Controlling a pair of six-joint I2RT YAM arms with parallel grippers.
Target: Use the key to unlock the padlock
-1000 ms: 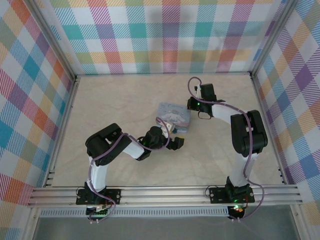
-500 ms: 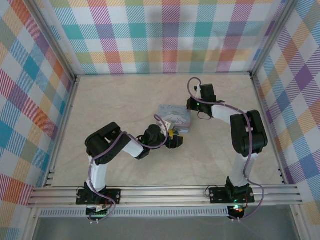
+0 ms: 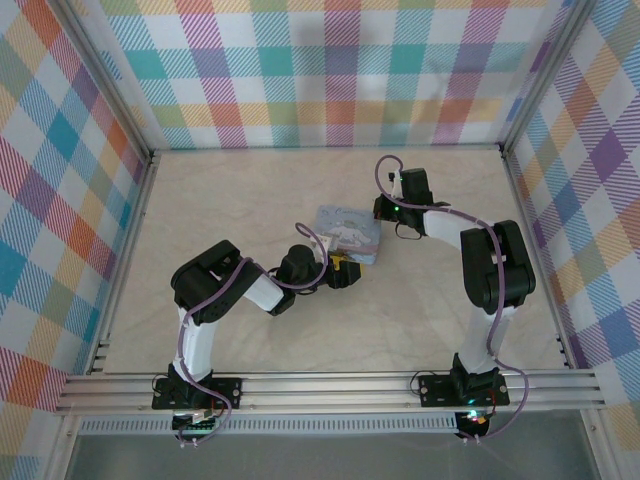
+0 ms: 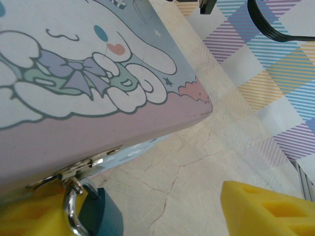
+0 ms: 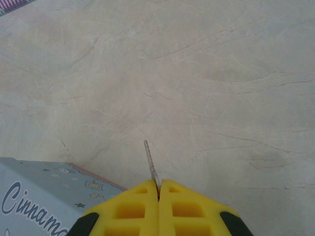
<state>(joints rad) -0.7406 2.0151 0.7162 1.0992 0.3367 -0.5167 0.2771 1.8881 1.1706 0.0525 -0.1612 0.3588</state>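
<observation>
Padlock [image 4: 103,216], dark-bodied with a bright shackle, hanging from the hasp [image 4: 74,169] at the front wall of the pale-blue tin [image 4: 98,64]. It lies between the jaws of the left gripper [image 4: 142,216], touching or just beside one yellow finger [image 4: 29,216] and well apart from the other. The jaws stand apart and grasp nothing.

The right gripper [image 5: 158,196] is clenched on the key [image 5: 151,164]. Its thin blade juts straight out ahead of the fingertips, over bare table [image 5: 221,73], with a corner of the tin just beside and below that tool.

Orientation: the shackle end points up into the hasp. The body runs away from the tin toward the left gripper's palm, so the long axis lies roughly along that tool's reach. The keyhole end is cut off at the frame edge, so its facing cannot be told.

Hazards, as judged:
- The padlock sits off-centre in the jaws, so a squeeze could swing it on the shackle or nudge the tin.
- If the keyhole faces the left palm, that tool would block the key's path.
- The key is pinched only at the fingertips and may tilt or slip on meeting the lock.
</observation>
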